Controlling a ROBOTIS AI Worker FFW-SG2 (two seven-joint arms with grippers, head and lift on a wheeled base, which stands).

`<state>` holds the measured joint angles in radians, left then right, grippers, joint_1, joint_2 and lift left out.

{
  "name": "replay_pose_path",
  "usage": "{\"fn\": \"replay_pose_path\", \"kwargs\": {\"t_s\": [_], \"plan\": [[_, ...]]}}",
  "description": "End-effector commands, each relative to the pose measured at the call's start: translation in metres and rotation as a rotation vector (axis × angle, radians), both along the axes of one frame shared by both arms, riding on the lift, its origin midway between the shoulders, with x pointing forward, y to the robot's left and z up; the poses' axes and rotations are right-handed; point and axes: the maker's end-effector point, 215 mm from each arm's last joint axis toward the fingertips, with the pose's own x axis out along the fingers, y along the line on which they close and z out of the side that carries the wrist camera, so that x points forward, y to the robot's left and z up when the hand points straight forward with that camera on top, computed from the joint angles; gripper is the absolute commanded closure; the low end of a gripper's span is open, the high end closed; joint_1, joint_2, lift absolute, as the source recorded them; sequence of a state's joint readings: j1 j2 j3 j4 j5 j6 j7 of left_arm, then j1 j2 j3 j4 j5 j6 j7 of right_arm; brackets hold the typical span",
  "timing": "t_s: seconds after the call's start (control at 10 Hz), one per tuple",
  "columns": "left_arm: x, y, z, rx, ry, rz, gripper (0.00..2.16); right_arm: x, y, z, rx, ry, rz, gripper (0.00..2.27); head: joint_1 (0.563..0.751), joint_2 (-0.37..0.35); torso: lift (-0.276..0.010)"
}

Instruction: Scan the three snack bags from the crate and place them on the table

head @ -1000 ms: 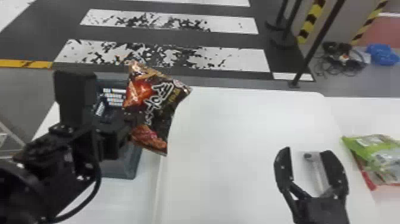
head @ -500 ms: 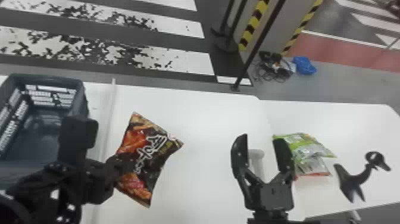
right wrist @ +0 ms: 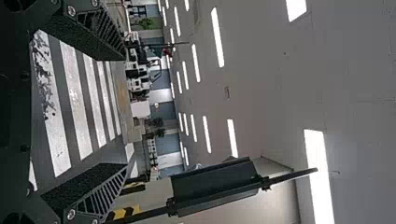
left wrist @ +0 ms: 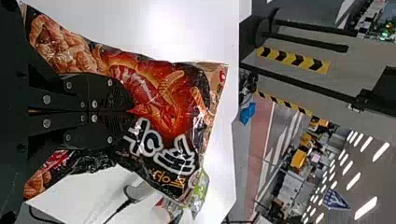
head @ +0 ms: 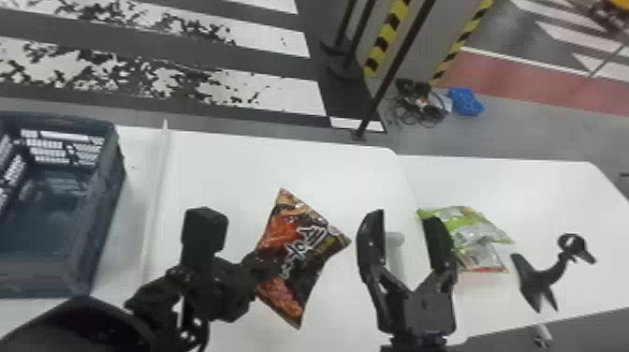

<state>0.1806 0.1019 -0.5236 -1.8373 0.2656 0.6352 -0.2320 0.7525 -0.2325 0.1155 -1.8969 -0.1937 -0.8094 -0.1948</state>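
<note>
Snack bag [head: 304, 253], pinched in left gripper [left wrist: 127, 111], swung from crate [head: 96, 234] toward three o'clock; right gripper [head: 405, 216] spread wide near pale tool [head: 395, 248], perhaps scanning device. Scan due.

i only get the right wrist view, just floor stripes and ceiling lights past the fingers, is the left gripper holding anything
Observer: Yes, the left gripper is shut on a dark snack bag with prawns pictured on it.
Operator: anything else lying on the table
Observer: A green bag lies on the white table, farther to the robot's right than the dark one.
Operator: and where's the crate
Observer: The crate stands on the robot's left, with the dark bag between it and the green one in the head view.
</note>
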Motion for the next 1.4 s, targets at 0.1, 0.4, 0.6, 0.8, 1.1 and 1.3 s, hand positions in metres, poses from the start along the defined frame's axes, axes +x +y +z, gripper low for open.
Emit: {"fn": "replay_pose_path", "kwargs": {"t_s": [0.1,0.4,0.6,0.8,1.1,1.3], "plan": [[-0.012,-0.071,-0.024,-0.023,0.018,-0.090,2.09,-0.004,-0.012,0.004,0.009,-0.014,-0.017,0.12,0.695,-0.350,-0.037],[-0.035,-0.081,-0.073,0.091,0.004,-0.128,2.09,-0.007,-0.015,0.007,0.012,-0.029,-0.024,0.12,0.695,-0.350,-0.037],[-0.017,-0.067,-0.091,0.116,-0.081,-0.087,2.09,-0.008,-0.013,0.006,0.012,-0.027,-0.018,0.12,0.695,-0.350,-0.037],[-0.003,-0.067,-0.076,0.074,-0.130,-0.045,1.61,-0.009,-0.013,0.006,0.010,-0.026,-0.016,0.12,0.695,-0.350,-0.037],[-0.002,-0.070,-0.069,0.061,-0.135,-0.039,0.02,-0.012,-0.013,0.007,0.008,-0.029,-0.013,0.12,0.695,-0.350,-0.037],[0.001,-0.073,-0.054,0.055,-0.165,-0.019,0.07,-0.015,-0.014,0.011,0.008,-0.042,-0.012,0.12,0.695,-0.350,-0.037]]}}
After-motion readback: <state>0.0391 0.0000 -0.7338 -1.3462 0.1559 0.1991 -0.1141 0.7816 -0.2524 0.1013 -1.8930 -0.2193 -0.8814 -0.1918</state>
